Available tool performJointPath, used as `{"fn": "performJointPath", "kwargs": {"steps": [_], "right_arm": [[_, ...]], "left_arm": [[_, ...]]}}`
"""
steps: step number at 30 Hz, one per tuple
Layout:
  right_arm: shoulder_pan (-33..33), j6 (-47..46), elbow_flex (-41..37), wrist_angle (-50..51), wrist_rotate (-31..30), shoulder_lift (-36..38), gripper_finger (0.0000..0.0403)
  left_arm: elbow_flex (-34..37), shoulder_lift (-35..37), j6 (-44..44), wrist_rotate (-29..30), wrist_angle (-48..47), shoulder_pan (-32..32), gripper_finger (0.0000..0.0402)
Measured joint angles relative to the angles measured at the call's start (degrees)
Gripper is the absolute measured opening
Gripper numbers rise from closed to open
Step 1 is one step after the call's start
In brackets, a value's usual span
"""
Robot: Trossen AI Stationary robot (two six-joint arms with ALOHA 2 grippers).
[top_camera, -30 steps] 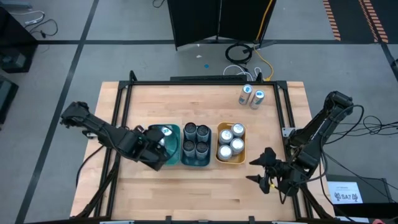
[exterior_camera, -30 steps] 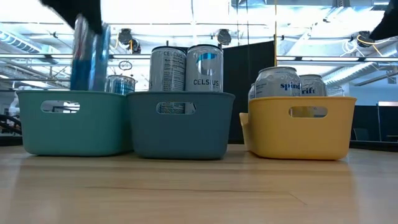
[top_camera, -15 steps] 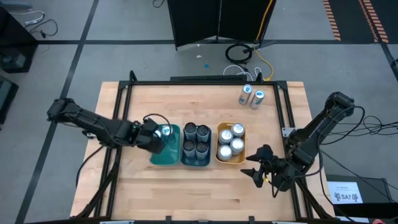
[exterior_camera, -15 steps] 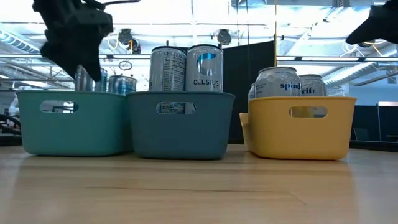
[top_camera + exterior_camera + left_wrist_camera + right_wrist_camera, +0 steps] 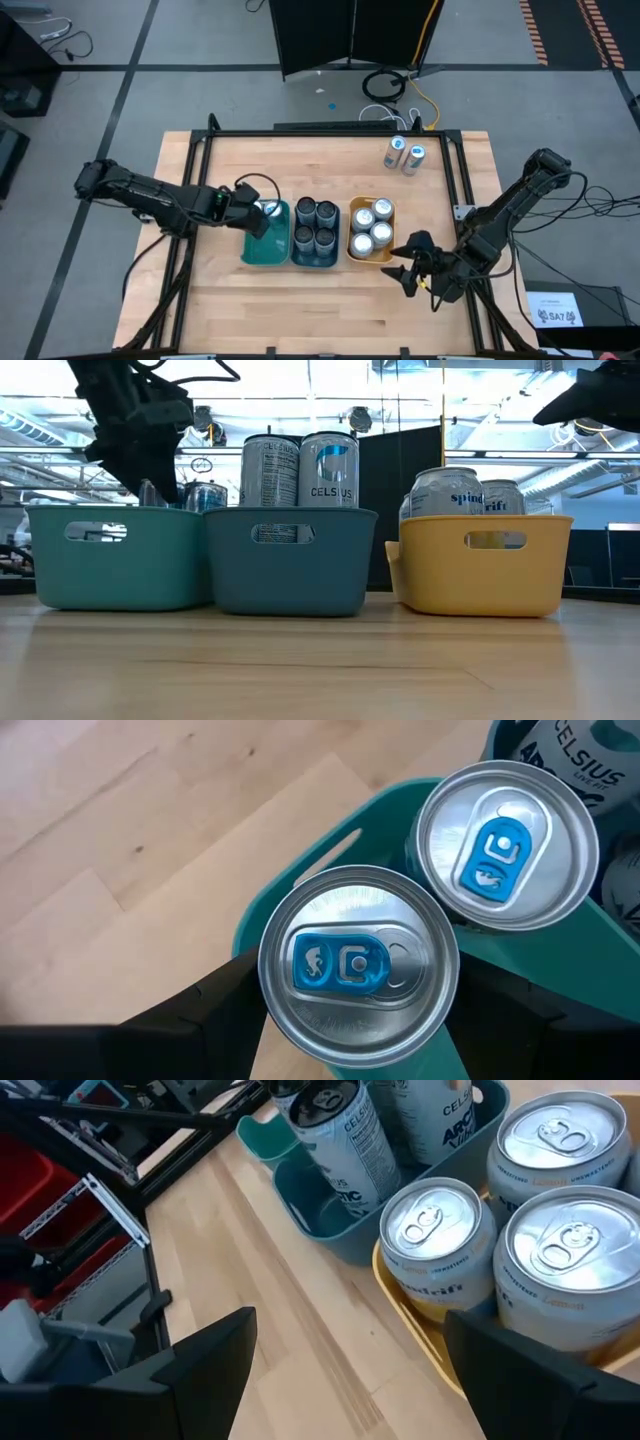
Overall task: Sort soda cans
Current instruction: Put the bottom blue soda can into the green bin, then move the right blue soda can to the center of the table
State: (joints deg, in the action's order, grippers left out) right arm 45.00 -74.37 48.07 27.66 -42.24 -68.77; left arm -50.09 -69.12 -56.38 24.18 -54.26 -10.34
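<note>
Soda cans sit in 3 trays on the bench (image 5: 300, 300). The teal tray (image 5: 262, 250) holds 2 blue-tabbed cans (image 5: 505, 845); the left gripper (image 5: 256, 213) has its fingers (image 5: 215, 1010) closed around 1 of them (image 5: 358, 965). The dark teal tray (image 5: 314, 258) holds 4 cans (image 5: 297, 468) marked "CELSIUS". The yellow tray (image 5: 352, 245) holds 4 cans (image 5: 435, 1230); the label reads "spind" and "rift". 2 more cans (image 5: 404, 154) stand at the bench's far edge. The right gripper (image 5: 408, 265) hovers near the yellow tray, fingers (image 5: 215, 1355) spread and empty.
</note>
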Motion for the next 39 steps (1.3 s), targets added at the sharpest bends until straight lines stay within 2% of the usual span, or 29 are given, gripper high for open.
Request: {"fn": "performJointPath", "kwargs": {"steps": [13,24,31,39], "right_arm": [[-2.32,0.07,0.02,-0.97,0.02,0.0,0.0313],[-2.61,-0.14,0.02,-3.08,0.11,0.0,0.0313],[-3.06,-0.1,0.02,-7.24,-1.27,0.0,0.0313],[-5.9,3.44,0.02,-9.47,-5.89,0.0,0.0313]], "left_arm": [[0.0,0.0,-0.26,0.07,-0.06,0.15,0.0274],[-0.09,0.02,0.24,0.45,-0.14,0.15,0.0346],[-0.36,0.02,3.78,-6.0,-0.77,0.19,0.035],[-5.98,0.21,11.1,-7.13,-4.69,0.21,0.035]]}}
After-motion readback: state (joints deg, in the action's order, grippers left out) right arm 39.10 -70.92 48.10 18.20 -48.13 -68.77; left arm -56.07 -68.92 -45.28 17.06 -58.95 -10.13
